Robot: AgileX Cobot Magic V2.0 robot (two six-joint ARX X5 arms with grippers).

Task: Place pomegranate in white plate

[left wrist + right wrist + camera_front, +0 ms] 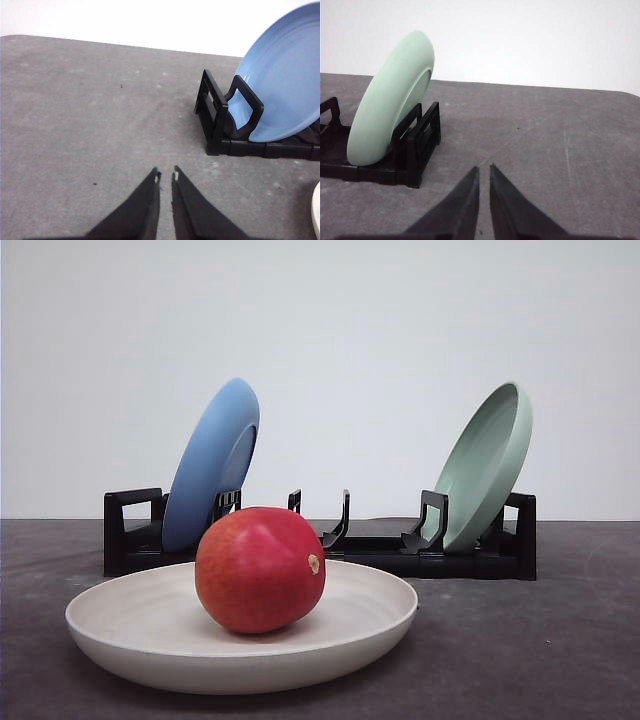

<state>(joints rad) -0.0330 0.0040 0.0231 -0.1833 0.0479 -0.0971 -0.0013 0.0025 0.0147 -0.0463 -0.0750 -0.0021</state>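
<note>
With the pomegranate (259, 569) sitting inside the white plate (130, 615), resting on the plate's floor near its centre, I judge the placement done. Stem scar faces the camera's right; fruit looks upright and settled, well inside the raised rim. My left gripper (166, 176) hangs over bare grey surface (90, 125), its jaws nearly together with a thin slit between the tips, nothing held. My right gripper (483, 170) shows the same: jaws drawn almost closed, empty, over bare surface. Behind the white plate stands the black rack (470, 555), holding the blue plate (212, 465) tilted at its left end and the pale green plate (487, 465) tilted at its right end. Left wrist view puts the blue plate and the rack end ahead of that gripper, apart from it; a sliver of pale rim shows at the frame edge, probably the white plate. Risks from here: the fruit is round and smooth on a shallow plate, so any bump to the rim by an arm could set it rolling, possibly over the edge. A careless swing could also clip either leaning plate and tip it out of the rack. Keep any move slow and away from both.
</note>
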